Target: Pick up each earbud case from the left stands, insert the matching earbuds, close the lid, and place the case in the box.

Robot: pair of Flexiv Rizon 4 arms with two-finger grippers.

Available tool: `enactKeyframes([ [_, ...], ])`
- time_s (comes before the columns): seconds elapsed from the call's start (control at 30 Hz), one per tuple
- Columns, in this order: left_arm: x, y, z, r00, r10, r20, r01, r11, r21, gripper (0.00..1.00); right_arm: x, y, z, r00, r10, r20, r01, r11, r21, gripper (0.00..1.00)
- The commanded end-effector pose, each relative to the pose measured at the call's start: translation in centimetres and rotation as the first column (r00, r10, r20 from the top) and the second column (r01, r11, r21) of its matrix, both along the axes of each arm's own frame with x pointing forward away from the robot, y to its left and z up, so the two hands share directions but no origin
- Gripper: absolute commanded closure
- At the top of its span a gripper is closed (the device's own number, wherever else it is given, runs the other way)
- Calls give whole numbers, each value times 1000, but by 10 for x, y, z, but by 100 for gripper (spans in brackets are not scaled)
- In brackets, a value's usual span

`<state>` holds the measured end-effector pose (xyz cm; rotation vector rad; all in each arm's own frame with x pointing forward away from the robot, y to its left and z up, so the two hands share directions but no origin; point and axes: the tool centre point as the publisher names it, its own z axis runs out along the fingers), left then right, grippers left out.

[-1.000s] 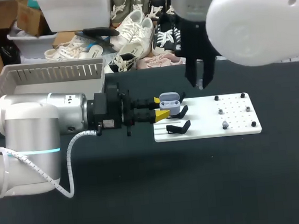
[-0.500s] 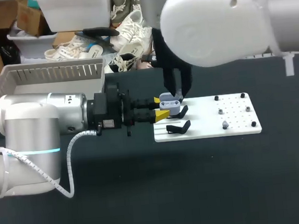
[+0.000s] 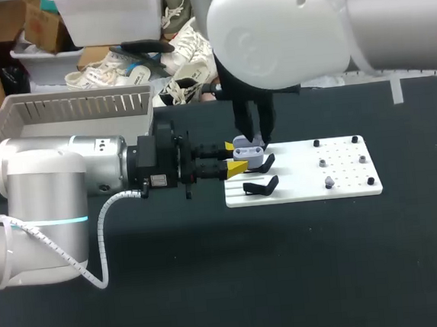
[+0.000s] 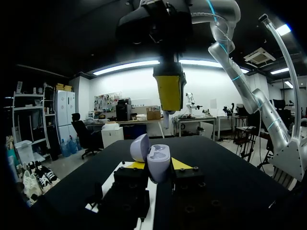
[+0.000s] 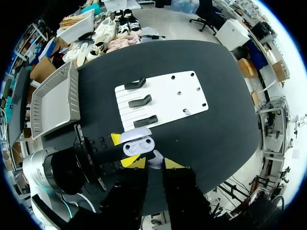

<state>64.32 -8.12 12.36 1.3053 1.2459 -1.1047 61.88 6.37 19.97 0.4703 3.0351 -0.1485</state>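
The left gripper (image 3: pixel 235 156) holds the open earbud case (image 3: pixel 250 153) tight over the white board (image 3: pixel 343 187), and the right gripper (image 3: pixel 256 136) pinches an earbud (image 5: pixel 154 159) just above it, so filling, closing and the box (image 3: pixel 83 108) come next.

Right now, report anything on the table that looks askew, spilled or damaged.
Nothing stands out. The left gripper holds the open earbud case by the white board, and the right gripper hangs above it with an earbud.
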Motion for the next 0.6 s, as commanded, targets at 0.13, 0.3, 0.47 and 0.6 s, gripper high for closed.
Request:
enactKeyframes([
  [0.13,-1,0,0,1000,2,1,-2,1000,-2,100,-2,-1,0,1000,-1,3,1,1000,0,100],
  [0.3,-1,0,0,1000,2,1,-2,1000,-2,100,-2,-1,-2,1000,-6,24,6,1000,21,100],
  [0.47,-1,0,0,1000,2,1,-2,1000,-2,100,0,3,-3,999,0,41,-1,1000,9,100],
  [0.6,-1,0,0,1000,2,1,-2,1000,-2,100,0,5,-5,999,4,37,-4,1000,8,100],
])
